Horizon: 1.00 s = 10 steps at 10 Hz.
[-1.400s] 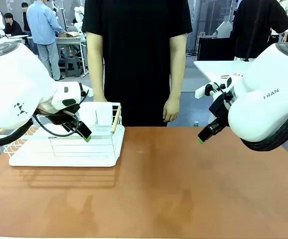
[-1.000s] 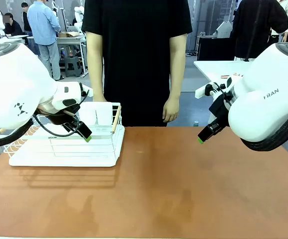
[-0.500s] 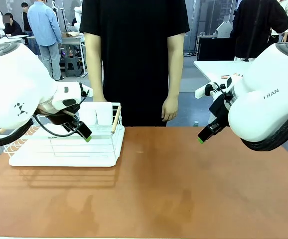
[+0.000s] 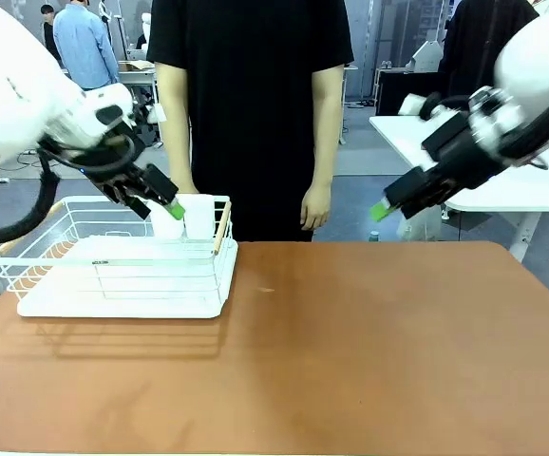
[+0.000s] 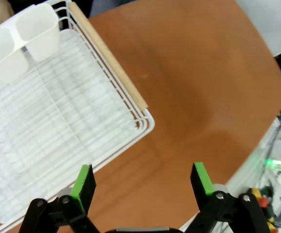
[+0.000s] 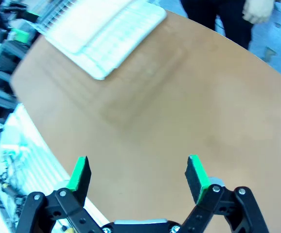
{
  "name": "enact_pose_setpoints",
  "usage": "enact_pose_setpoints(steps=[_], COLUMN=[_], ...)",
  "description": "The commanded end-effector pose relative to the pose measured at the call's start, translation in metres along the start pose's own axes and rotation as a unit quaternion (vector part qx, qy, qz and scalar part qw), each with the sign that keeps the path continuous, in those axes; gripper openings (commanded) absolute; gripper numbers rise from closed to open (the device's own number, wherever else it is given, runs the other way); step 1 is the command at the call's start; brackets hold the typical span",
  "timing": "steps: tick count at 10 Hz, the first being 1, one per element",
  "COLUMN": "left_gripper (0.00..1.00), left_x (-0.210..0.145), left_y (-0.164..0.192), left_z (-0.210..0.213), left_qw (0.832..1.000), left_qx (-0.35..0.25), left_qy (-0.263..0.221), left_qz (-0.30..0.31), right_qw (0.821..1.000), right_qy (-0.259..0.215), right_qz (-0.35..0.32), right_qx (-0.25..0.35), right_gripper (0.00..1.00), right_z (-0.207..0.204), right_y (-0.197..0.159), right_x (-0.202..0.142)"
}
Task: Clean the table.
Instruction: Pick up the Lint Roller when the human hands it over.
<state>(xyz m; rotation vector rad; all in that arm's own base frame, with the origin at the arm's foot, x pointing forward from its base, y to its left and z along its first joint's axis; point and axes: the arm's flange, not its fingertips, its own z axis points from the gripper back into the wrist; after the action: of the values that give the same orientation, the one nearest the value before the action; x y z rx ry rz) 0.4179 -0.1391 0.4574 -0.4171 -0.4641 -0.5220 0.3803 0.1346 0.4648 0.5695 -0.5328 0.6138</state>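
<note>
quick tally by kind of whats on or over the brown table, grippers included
On or over the table:
white wire dish rack: 1
white utensil cups hung in the rack's corner: 2
open grippers, left gripper and right gripper: 2
total: 5

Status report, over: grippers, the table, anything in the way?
Left gripper open, empty. Right gripper open, empty. Table carries a white wire rack, robot's left side. Person's hand near far edge.
</note>
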Motion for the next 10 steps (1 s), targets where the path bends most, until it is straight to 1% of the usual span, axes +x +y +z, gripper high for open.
enact_pose_setpoints(steps=[1,2,4,5,6,7,8,9,10], left_gripper=[1.0,1.0,1.0,1.0,1.0,1.0,1.0,1.0,1.0], left_x=[0.009,-0.032,-0.039,-0.063,-0.085,-0.108,-0.128,-0.148,-0.156], left_y=[0.072,0.148,0.156,0.186,0.214,0.236,0.254,0.274,0.279], left_z=[0.047,0.124,0.132,0.161,0.183,0.202,0.219,0.236,0.237], left_qw=[0.984,0.928,0.927,0.912,0.893,0.878,0.864,0.849,0.847], left_qx=[-0.126,-0.327,-0.332,-0.341,-0.339,-0.335,-0.337,-0.333,-0.327], left_qy=[0.019,-0.047,-0.053,-0.09,-0.133,-0.16,-0.18,-0.211,-0.211], left_qz=[0.125,0.174,0.168,0.208,0.265,0.302,0.327,0.352,0.362], right_qw=[0.993,0.949,0.944,0.926,0.913,0.901,0.887,0.872,0.867], right_qy=[0.016,-0.013,-0.02,-0.042,-0.059,-0.075,-0.079,-0.102,-0.114], right_qz=[-0.097,-0.227,-0.241,-0.296,-0.34,-0.369,-0.391,-0.417,-0.427], right_qx=[0.07,0.219,0.224,0.23,0.218,0.216,0.231,0.236,0.232], right_gripper=[1.0,1.0,1.0,1.0,1.0,1.0,1.0,1.0,1.0], right_z=[0.043,0.103,0.109,0.133,0.151,0.166,0.182,0.198,0.203], right_y=[-0.062,-0.124,-0.13,-0.162,-0.186,-0.206,-0.225,-0.242,-0.248], right_x=[0.007,-0.017,-0.022,-0.042,-0.059,-0.076,-0.093,-0.112,-0.125])
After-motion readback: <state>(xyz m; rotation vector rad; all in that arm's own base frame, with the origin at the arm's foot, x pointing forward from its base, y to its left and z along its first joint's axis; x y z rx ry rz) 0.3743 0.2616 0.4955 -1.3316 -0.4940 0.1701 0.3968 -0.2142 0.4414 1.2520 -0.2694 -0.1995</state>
